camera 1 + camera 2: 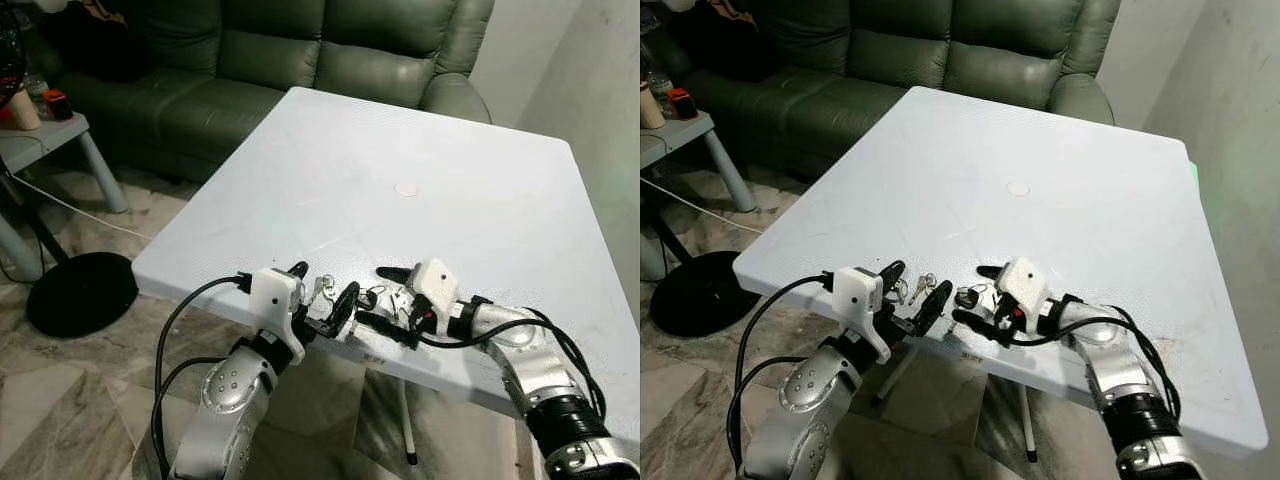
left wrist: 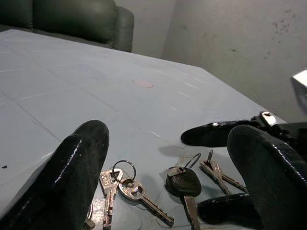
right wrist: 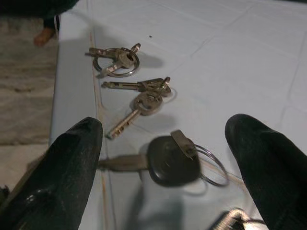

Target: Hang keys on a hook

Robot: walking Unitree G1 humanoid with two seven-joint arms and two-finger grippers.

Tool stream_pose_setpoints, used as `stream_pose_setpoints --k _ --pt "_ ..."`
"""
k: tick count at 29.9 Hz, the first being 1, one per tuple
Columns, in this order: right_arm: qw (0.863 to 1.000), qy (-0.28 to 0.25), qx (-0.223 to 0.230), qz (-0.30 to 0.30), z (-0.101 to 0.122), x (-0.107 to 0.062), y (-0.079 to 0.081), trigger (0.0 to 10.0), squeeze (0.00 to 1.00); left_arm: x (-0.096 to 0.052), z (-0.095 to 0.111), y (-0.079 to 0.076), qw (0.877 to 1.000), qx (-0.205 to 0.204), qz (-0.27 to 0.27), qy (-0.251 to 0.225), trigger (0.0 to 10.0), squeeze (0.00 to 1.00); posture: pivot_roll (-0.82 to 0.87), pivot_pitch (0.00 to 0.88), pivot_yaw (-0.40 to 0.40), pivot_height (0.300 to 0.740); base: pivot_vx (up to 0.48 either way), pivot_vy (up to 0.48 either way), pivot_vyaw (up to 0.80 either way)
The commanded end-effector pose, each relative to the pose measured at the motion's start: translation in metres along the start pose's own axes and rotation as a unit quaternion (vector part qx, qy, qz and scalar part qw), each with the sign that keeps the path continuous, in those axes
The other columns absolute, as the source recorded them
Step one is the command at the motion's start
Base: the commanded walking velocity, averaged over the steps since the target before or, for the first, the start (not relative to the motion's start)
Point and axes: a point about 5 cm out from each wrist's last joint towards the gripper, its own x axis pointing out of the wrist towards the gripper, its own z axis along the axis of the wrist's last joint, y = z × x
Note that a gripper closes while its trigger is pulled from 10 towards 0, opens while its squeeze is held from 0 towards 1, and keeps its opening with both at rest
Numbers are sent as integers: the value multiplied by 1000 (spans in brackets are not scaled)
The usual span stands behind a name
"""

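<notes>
1. Keys (image 3: 165, 160): lay loose at the counter (image 1: 420, 130) near edge, between both grippers.
2. Right gripper (image 3: 168, 163): fingers open, straddling the black-headed key.
3. Left gripper (image 2: 168, 172): fingers open, holding nothing.
4. Advice: close squarely on the key head, then lift.

No readable text, label, brand or number is showing on anything lying between or around the grippers' fingers here.
</notes>
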Motion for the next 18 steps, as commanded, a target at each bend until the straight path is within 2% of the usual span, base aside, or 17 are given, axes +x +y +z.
stream_pose_setpoints --k 1,6,12,13,14,15,16,17,18 --pt "1000 2 5 -17 3 1 -4 10000 0 4 4 -6 1000 -1 -8 -6 10000 0 55 71 -96 740 0 0 0" --pt "999 -4 31 -39 4 11 -2 10000 0 4 4 -6 1000 -5 -8 -7 10000 0 56 73 -98 740 0 0 0" --pt "997 7 43 -63 1 15 -4 10000 0 4 4 -7 1000 -6 -8 -8 10000 0 57 77 -99 740 0 0 0" --pt "997 12 44 -69 0 15 -6 8863 0 4 4 -7 1000 -6 -7 -8 10000 0 57 77 -99 740 0 0 0" --pt "996 13 41 -73 0 14 -7 8784 0 4 4 -7 1000 -7 -7 -8 10000 0 57 77 -99 740 0 0 0" --pt "996 10 41 -79 0 13 -9 6392 0 4 4 -7 1000 -7 -8 -8 10000 0 58 78 -100 740 0 0 0" --pt "995 14 44 -88 -1 12 -11 1961 0 4 4 -7 1000 -7 -7 -8 10000 0 59 79 -99 740 0 0 0" --pt "994 7 47 -98 -1 8 -16 0 0 4 4 -7 1000 -7 -7 -8 10000 0 60 78 -100 740 0 0 0" --pt "994 7 47 -98 -1 8 -16 0 0 4 4 -7 1000 -7 -7 -8 10000 0 60 78 -100 740 0 0 0"
